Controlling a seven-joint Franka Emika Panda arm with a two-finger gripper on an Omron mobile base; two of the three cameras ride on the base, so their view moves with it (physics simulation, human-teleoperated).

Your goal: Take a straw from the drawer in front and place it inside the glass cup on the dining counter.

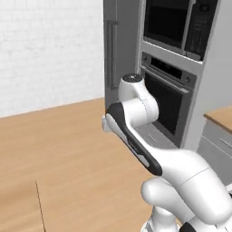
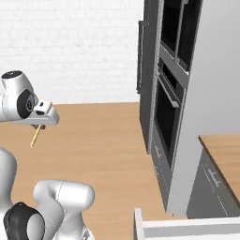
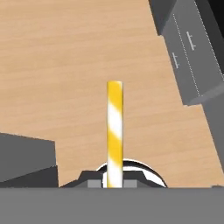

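Observation:
My gripper hangs over the wooden floor at the left of the right base view, shut on the straw, which points down from it at a slight slant. In the hand view the straw is yellow with white stripes and rises straight up from between my gripper's fingertips. The pale rim of the open drawer runs along the bottom right of the right base view. The glass cup and the dining counter are out of view.
A tall grey cabinet with built-in ovens stands to the right; it appears as the ovens in the left base view. Beyond it is a wooden counter top over grey drawers. A white brick wall closes the back, with open floor before it.

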